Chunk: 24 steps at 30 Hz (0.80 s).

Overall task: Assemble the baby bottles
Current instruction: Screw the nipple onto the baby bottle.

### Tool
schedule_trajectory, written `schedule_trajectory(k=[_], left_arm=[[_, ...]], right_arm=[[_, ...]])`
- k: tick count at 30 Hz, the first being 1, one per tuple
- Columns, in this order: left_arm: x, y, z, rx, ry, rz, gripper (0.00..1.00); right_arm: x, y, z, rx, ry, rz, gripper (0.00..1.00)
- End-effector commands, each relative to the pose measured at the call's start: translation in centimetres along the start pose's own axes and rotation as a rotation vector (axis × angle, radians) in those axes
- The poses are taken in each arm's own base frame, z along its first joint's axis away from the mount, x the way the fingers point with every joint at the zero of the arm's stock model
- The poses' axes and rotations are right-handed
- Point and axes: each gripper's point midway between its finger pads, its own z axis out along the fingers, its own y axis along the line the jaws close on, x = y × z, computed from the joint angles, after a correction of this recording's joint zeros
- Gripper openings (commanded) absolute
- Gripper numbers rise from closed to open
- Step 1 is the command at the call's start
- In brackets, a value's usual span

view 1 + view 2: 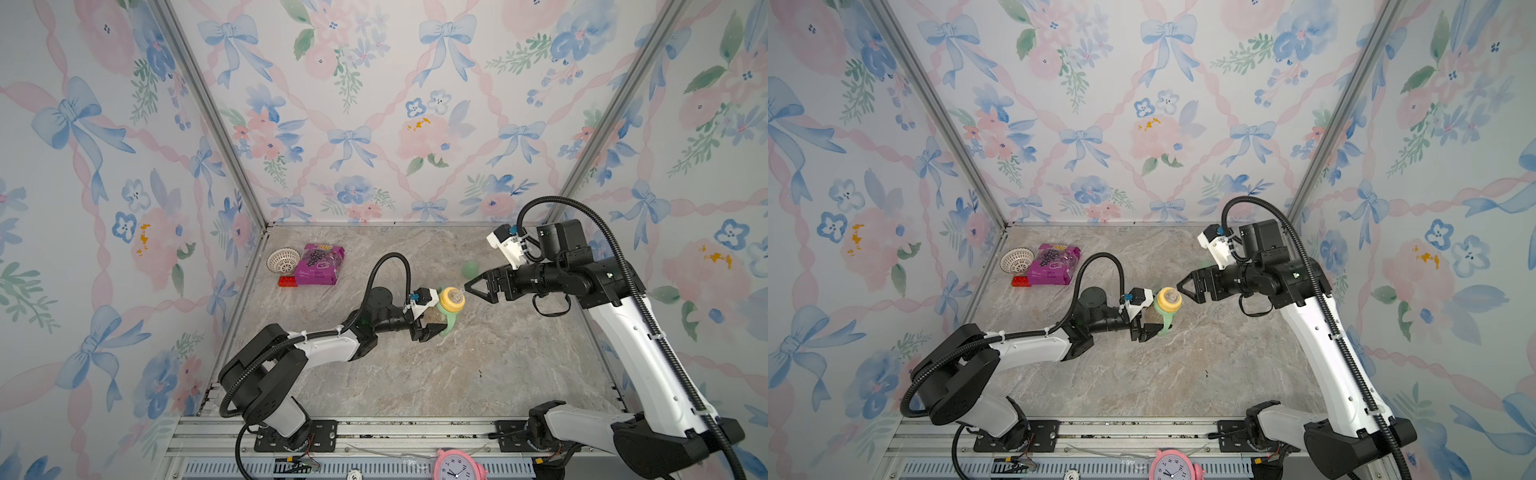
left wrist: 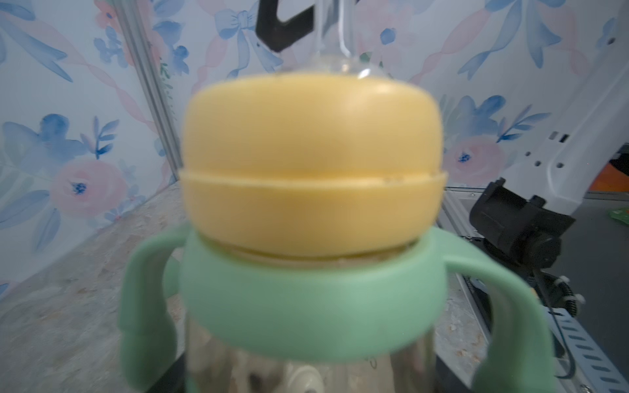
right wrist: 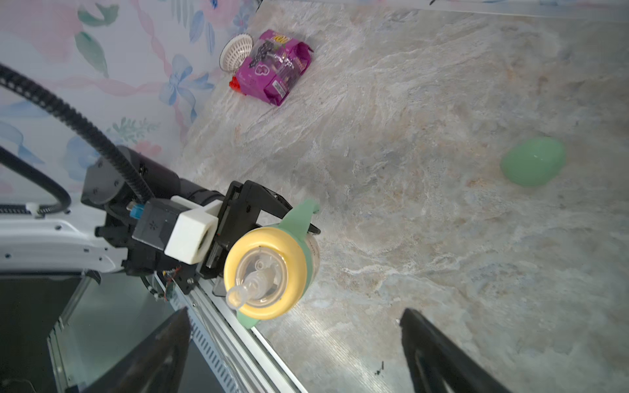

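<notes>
Far from the bottle [image 1: 452, 300], most packet [image 1: 319, 264] print is unreadable.

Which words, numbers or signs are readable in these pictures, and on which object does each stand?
"100": yellow print on the purple snack packet, seemingly.
Its other print: too small to read.
Numerals on the pink clock: too blurred to read.

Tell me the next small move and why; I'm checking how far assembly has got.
Probably move the right gripper, open and empty near the nipple, over to the yellow collar on the held jar and grip it to tighten it. The left gripper holds the jar with handled ring and yellow collar on, so only the cap looks missing.
</notes>
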Motion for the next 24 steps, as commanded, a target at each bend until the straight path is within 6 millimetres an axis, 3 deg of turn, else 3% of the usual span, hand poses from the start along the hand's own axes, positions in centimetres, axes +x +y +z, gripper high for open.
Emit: schedule_trajectory(k=[1,5,17,24], left_arm=[[-1.9,-2.3,-0.3,0.14,-0.03,-0.029,0.0],[-1.9,-2.4,-0.2,0.144,-0.029,-0.036,0.0],[-1.6,-2.7,-0.1,0.159,-0.022,-0.044,0.0],[-2.8,-2.4,0.2,0.161,-0.042,-0.024,0.0]], right_arm=[[1.6,2.5,0.5,-0.154,0.041,-0.242,0.96],[2.0,3.3,1.9,-0.208,0.078,-0.272,0.96],[4.8,2.8,5.2,-0.227,0.199,-0.254,1.0],[4.8,2.4,6.3,-0.216,0.222,-0.238,0.88]])
